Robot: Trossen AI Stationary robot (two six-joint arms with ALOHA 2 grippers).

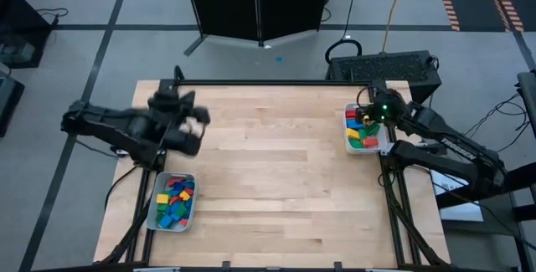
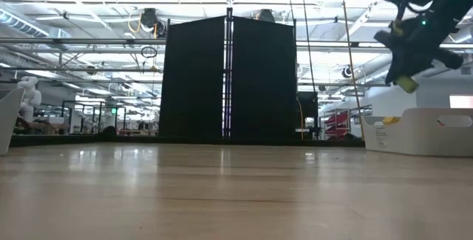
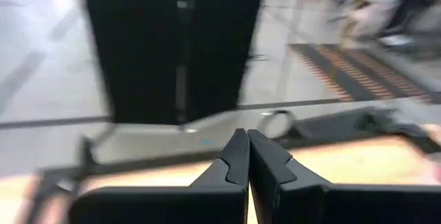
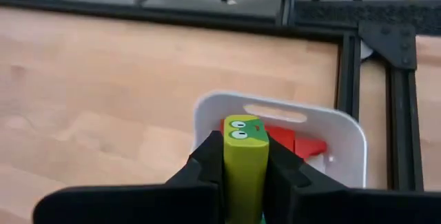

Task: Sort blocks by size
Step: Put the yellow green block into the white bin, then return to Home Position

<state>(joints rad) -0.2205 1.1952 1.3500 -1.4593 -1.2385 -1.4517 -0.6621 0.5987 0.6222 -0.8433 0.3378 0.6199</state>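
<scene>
Now the right tool grips a yellow-green bar block just above the right tray, among the red blocks already there; the next move is lowering and letting go. Meanwhile the left tool hangs closed and empty above the counter.

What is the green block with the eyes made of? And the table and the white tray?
The green block, held in the right gripper, looks like painted wood: matte colour, printed eyes. The table looks like pale wood: planks and grain show. The white tray looks like smooth plastic, with rounded corners and a moulded handle slot.
</scene>
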